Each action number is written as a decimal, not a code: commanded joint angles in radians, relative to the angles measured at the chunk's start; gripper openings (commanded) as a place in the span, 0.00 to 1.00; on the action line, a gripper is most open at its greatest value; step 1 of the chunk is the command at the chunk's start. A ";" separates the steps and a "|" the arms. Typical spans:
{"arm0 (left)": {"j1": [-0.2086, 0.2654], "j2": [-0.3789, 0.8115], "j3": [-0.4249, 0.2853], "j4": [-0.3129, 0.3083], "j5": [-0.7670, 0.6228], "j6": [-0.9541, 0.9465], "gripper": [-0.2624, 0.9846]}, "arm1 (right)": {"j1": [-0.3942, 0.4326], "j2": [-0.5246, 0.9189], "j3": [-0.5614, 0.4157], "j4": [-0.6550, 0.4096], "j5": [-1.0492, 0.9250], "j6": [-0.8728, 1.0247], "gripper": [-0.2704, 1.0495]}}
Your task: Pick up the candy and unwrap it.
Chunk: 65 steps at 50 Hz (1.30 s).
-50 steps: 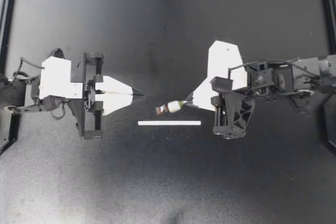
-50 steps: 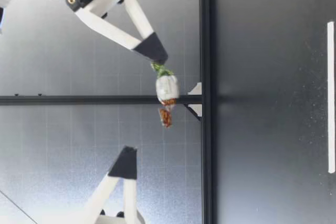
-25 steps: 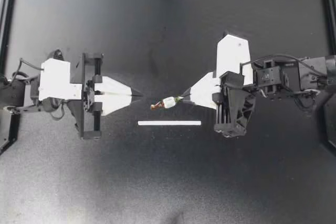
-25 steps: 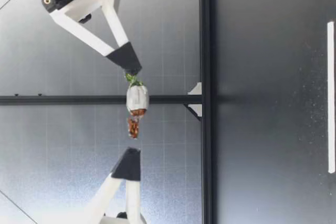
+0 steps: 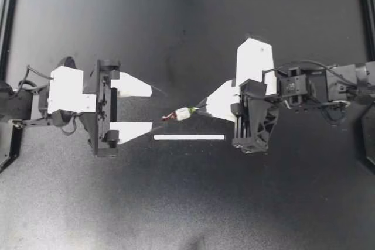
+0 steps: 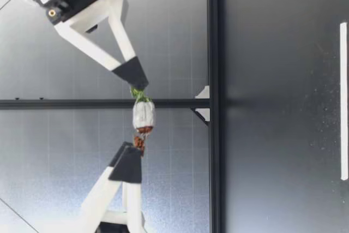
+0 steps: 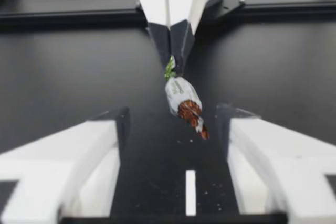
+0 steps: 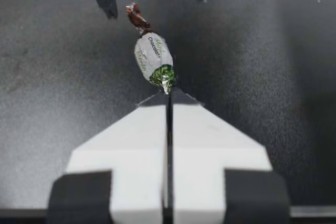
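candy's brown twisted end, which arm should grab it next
Left. My right gripper is shut on the candy by its green end, holding it off the table; my left gripper is open, facing the free brown end.

the left end effector [image 5: 151, 108] was closed one second ago, with its fingers [image 5: 133, 88] pressed together to one point; now they stand wide apart. the right end effector [image 5: 202, 107] has moved a little to the left and has lifted the candy [image 5: 183, 113] higher above the surface [image 5: 187, 203] than one second ago. the candy's brown twisted end [image 7: 195, 120] was well apart from the left end effector; now it reaches in between the tips of the opened fingers.
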 commanded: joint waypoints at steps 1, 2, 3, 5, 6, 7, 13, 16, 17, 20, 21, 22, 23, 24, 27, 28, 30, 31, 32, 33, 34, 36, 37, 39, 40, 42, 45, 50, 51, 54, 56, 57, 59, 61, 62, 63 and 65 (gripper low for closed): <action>-0.005 -0.008 -0.025 0.002 -0.005 0.002 0.63 | -0.005 -0.009 -0.028 0.000 -0.011 0.000 0.07; -0.008 -0.006 -0.025 0.002 -0.005 0.002 0.63 | -0.005 -0.009 -0.029 0.000 -0.009 0.000 0.07; -0.006 -0.006 -0.025 0.002 -0.005 0.002 0.63 | -0.006 -0.009 -0.029 0.000 -0.009 0.000 0.07; -0.008 -0.005 -0.025 0.002 -0.005 0.002 0.63 | -0.008 -0.011 -0.029 0.002 -0.011 0.000 0.07; -0.006 -0.005 -0.025 0.002 -0.002 0.002 0.62 | -0.008 -0.011 -0.031 0.000 -0.011 0.000 0.07; -0.008 -0.005 -0.025 0.002 0.000 0.002 0.62 | -0.008 -0.011 -0.031 0.000 -0.011 0.000 0.07; -0.006 -0.005 -0.025 0.002 0.008 -0.003 0.56 | -0.008 -0.009 -0.032 0.000 -0.011 0.000 0.07; -0.008 -0.008 -0.025 0.000 0.006 -0.002 0.46 | -0.008 -0.009 -0.032 0.000 -0.011 0.002 0.07; -0.006 -0.008 -0.026 0.000 0.006 -0.003 0.42 | -0.008 -0.009 -0.031 0.000 -0.011 0.002 0.07; -0.006 -0.009 -0.025 -0.003 0.006 -0.003 0.29 | -0.008 -0.012 -0.031 0.002 -0.011 0.003 0.07; -0.006 -0.008 -0.025 -0.005 0.006 -0.003 0.25 | -0.008 -0.012 -0.031 0.002 -0.011 0.003 0.07; -0.006 -0.006 -0.021 -0.005 0.006 -0.003 0.20 | -0.009 -0.012 -0.031 0.002 -0.011 0.006 0.07; -0.006 -0.005 -0.021 -0.005 0.006 -0.006 0.17 | -0.008 -0.012 -0.031 0.002 -0.011 0.008 0.07; -0.006 -0.003 -0.020 -0.005 0.008 -0.008 0.14 | -0.008 -0.014 -0.031 0.000 -0.011 0.009 0.07; -0.006 -0.002 -0.017 -0.005 0.008 -0.012 0.08 | -0.008 -0.015 -0.031 0.000 -0.012 0.012 0.07; -0.006 -0.002 -0.017 -0.006 0.006 -0.012 0.07 | -0.008 -0.017 -0.029 0.002 -0.014 0.014 0.07; -0.006 -0.003 -0.017 -0.006 0.006 -0.012 0.06 | -0.008 -0.017 -0.028 0.002 -0.015 0.014 0.07; -0.006 -0.005 -0.014 -0.006 0.005 -0.012 0.06 | -0.008 -0.017 -0.028 0.002 -0.017 0.014 0.07; -0.006 -0.006 -0.012 -0.008 0.003 -0.012 0.06 | -0.008 -0.017 -0.026 0.002 -0.018 0.014 0.07; -0.006 -0.008 -0.011 -0.008 0.002 -0.012 0.06 | -0.008 -0.018 -0.025 0.002 -0.020 0.014 0.07; -0.006 -0.011 -0.011 -0.008 0.002 -0.012 0.06 | -0.008 -0.021 -0.021 0.002 -0.020 0.014 0.07; -0.006 -0.017 -0.005 -0.008 0.002 -0.012 0.06 | -0.008 -0.028 -0.014 0.002 -0.023 0.015 0.07; -0.006 -0.021 -0.003 -0.008 0.000 -0.012 0.06 | -0.008 -0.031 -0.011 0.002 -0.025 0.015 0.07; -0.006 -0.031 0.005 -0.008 -0.005 -0.015 0.06 | -0.008 -0.038 -0.003 0.002 -0.031 0.015 0.07; -0.006 -0.035 0.008 -0.008 -0.008 -0.017 0.06 | -0.008 -0.043 0.005 0.002 -0.035 0.015 0.07; -0.006 -0.044 0.015 -0.011 -0.012 -0.017 0.06 | -0.005 -0.054 0.015 0.002 -0.043 0.017 0.07; -0.006 -0.052 0.023 -0.018 -0.026 -0.018 0.06 | -0.002 -0.069 0.034 0.002 -0.055 0.018 0.07; -0.006 -0.043 0.021 -0.025 -0.041 -0.018 0.06 | 0.005 -0.075 0.046 0.003 -0.077 0.021 0.07; -0.006 -0.040 0.020 -0.026 -0.043 -0.018 0.06 | 0.005 -0.075 0.048 0.002 -0.078 0.023 0.07; -0.006 -0.037 0.015 -0.028 -0.046 -0.018 0.06 | 0.005 -0.071 0.048 0.003 -0.083 0.028 0.07; -0.006 -0.035 0.017 -0.028 -0.051 -0.018 0.06 | 0.005 -0.071 0.048 0.003 -0.083 0.028 0.07; -0.006 -0.037 0.018 -0.031 -0.055 -0.018 0.06 | 0.005 -0.072 0.051 0.002 -0.083 0.028 0.07; -0.006 -0.040 0.021 -0.035 -0.063 -0.018 0.06 | 0.005 -0.075 0.055 0.003 -0.083 0.028 0.07; -0.006 -0.043 0.028 -0.044 -0.071 -0.018 0.06 | 0.005 -0.080 0.061 0.003 -0.083 0.029 0.07; -0.006 -0.044 0.029 -0.048 -0.074 -0.018 0.06 | 0.005 -0.081 0.063 0.003 -0.084 0.029 0.07; -0.006 -0.048 0.034 -0.051 -0.077 -0.018 0.06 | 0.005 -0.083 0.064 0.003 -0.086 0.029 0.07; -0.006 -0.049 0.038 -0.052 -0.086 -0.018 0.06 | 0.005 -0.086 0.069 0.003 -0.092 0.028 0.07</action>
